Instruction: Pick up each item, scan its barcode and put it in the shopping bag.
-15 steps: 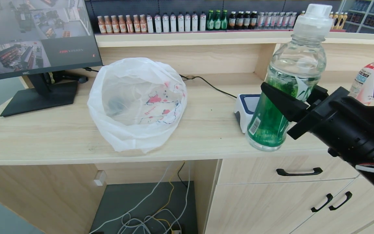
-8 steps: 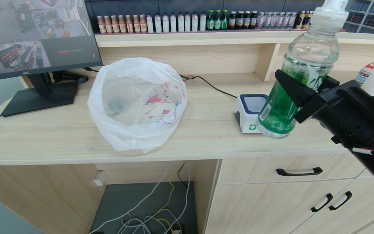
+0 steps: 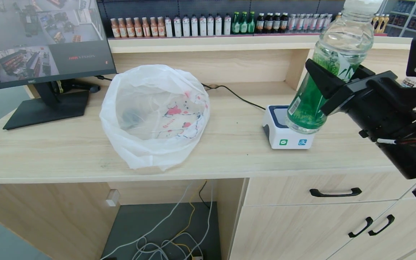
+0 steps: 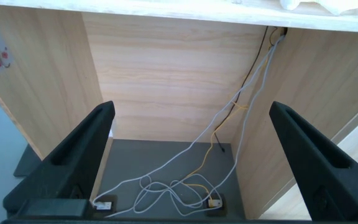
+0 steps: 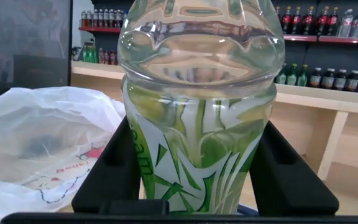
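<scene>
Bottle (image 3: 307,110) position: up from the front edge of the counter (image 3: 229,151) a second ago, now tilted just above the scanner (image 3: 287,139). Right gripper (image 3: 332,70) stays clamped on its green midsection. Left gripper (image 4: 191,109) has its fingers spread with nothing between them, in front of the counter, facing cables (image 4: 185,180). Shopping bag (image 3: 155,115) sits open, well left of the scanner (unmoved). Monitor (image 3: 42,39) stands at the far left; drinks (image 3: 211,25) line the back shelf
</scene>
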